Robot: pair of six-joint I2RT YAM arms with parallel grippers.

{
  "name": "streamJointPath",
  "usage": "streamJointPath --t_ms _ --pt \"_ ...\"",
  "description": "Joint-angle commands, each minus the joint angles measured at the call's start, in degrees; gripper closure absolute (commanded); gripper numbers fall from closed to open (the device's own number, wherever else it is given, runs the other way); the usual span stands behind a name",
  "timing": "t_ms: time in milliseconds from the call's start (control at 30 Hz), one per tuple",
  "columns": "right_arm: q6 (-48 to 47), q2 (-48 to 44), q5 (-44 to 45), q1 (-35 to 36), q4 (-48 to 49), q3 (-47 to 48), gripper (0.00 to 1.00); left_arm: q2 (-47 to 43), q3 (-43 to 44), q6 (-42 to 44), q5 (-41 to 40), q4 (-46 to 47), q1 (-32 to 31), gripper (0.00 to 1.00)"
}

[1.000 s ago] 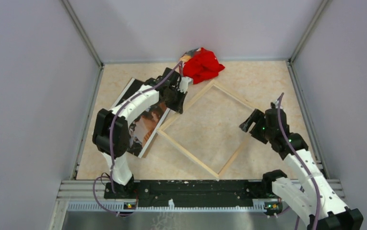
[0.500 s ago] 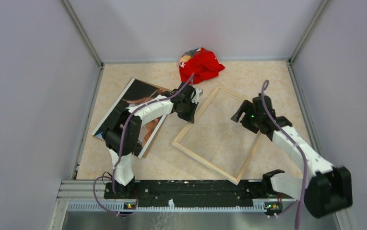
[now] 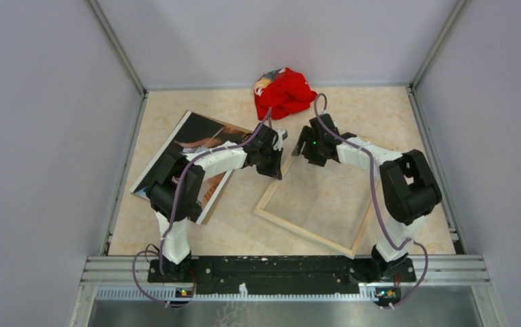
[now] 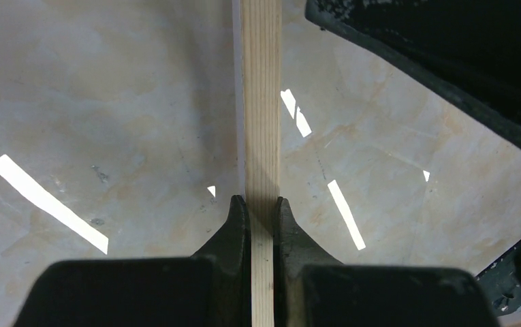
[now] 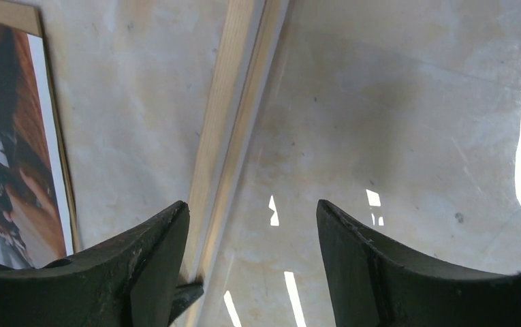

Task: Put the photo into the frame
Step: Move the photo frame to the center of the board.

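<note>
The frame lies on the beige table, a little right of the middle, turned at an angle, with its pale wood back side up and the table visible through the clear pane. The photo is not inside it: it lies flat to the left of the frame, picture side up, partly under the left arm. In the right wrist view the photo shows a white border, and a thin brown strip runs along its edge. The left gripper is partway along the left side of the frame, and its two fingers are pressed together on the narrow wood rail, pinching it from both sides. The right gripper is just beside it, over the same rail, with its fingers spread wide and holding nothing; I cannot tell if they touch the frame. A crumpled red cloth lies at the far edge of the table, behind both grippers.
</note>
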Motion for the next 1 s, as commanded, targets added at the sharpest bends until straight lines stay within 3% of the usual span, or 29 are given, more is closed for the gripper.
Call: streamJointPath --t_ms 0,367,567,667,733,800,900,967 --pt "1.3 3.5 -0.1 0.9 2.9 4.6 0.32 -1.2 -1.0 -4.1 6.4 3.4 -0.1 1.0" --pt "-0.7 11.8 2.3 1.6 0.2 11.1 0.47 -1.9 -3.3 -5.6 11.7 7.0 0.1 0.96" --pt "-3.5 13.3 2.9 1.5 -1.5 13.4 0.75 -1.5 -3.7 -5.9 14.1 8.1 0.4 0.93" --pt "-4.9 14.1 3.0 1.6 -3.0 13.9 0.76 -1.7 -3.9 -6.0 14.4 8.8 0.4 0.92" --pt "-5.5 14.8 3.3 1.5 -4.0 14.2 0.67 -1.3 -3.9 -6.1 14.8 8.9 0.4 0.9" --pt "-5.6 15.1 3.7 1.7 -4.0 13.7 0.66 -1.0 -3.6 -6.1 15.2 8.7 0.5 0.89" --pt "-6.3 15.6 4.8 1.6 -4.2 13.2 0.71 -1.1 -3.4 -5.9 16.3 8.9 0.7 0.86" --pt "-7.0 15.9 6.0 1.7 -4.9 13.4 0.8 -0.9 -3.1 -5.9 17.6 9.0 1.0 0.83"
